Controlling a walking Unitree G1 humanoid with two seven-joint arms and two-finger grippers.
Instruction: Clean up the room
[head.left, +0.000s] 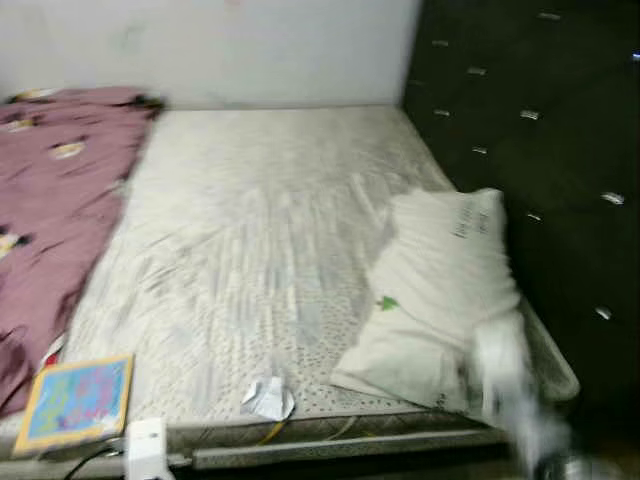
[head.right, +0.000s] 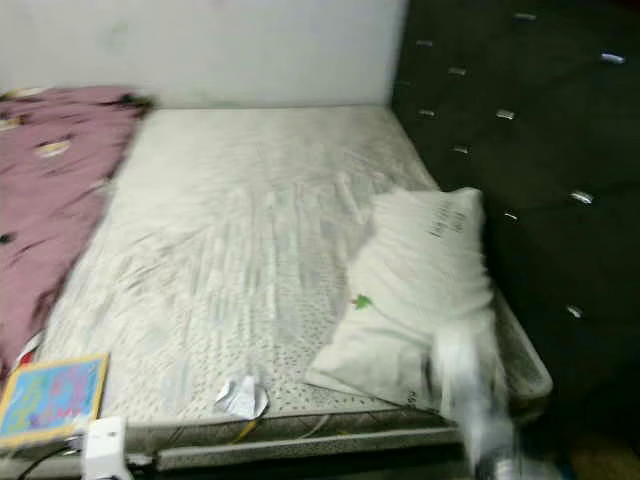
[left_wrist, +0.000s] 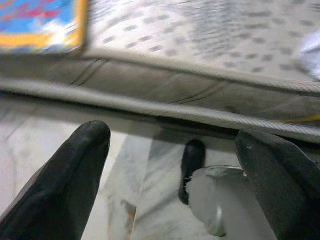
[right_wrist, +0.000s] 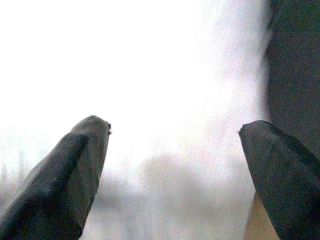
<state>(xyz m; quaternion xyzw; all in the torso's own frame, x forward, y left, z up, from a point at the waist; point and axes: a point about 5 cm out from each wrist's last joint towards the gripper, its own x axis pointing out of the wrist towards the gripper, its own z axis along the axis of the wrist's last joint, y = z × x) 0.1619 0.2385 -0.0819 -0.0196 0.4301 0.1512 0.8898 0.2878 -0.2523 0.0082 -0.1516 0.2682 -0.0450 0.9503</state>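
A bare patterned mattress lies before me. Near its front edge sits a crumpled white paper. A colourful book rests on the front left corner and also appears in the left wrist view as the book. A white pillow lies along the right side. My right arm is a blurred silver streak rising in front of the pillow's near end. My right gripper is open, facing something bright white. My left gripper is open and low, pointing at the mattress's front edge above pale floor.
A pink blanket covers the bed's left side. A dark tufted headboard stands along the right, a white wall at the back. My white left gripper with its cable sits below the front edge.
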